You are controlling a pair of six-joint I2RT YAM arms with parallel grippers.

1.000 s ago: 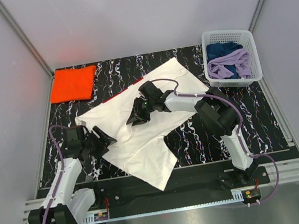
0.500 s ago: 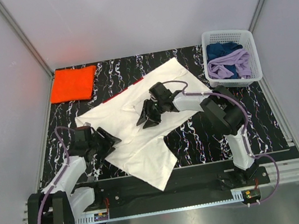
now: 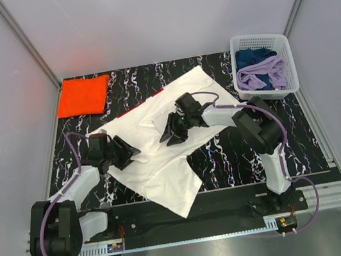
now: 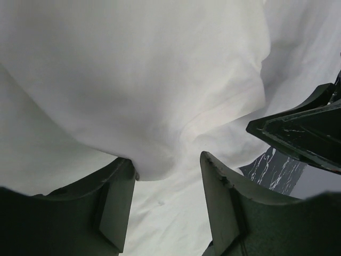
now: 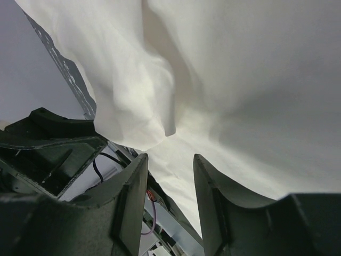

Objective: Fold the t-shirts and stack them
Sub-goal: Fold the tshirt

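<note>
My left gripper [image 3: 125,153] stood parted at the left edge of the white t-shirt [image 3: 163,165], a fold just ahead of its fingers. My right gripper [image 3: 172,133], also parted, sat over a ridge mid-shirt. The orange t-shirt [image 3: 83,95] lay folded, well apart at far left.

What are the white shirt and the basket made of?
White shirt: looks like soft, matte cloth, maybe cotton, because it wrinkles and folds over itself. Basket: probably hard white plastic, with a stiff rim and walls full of little holes.
</note>
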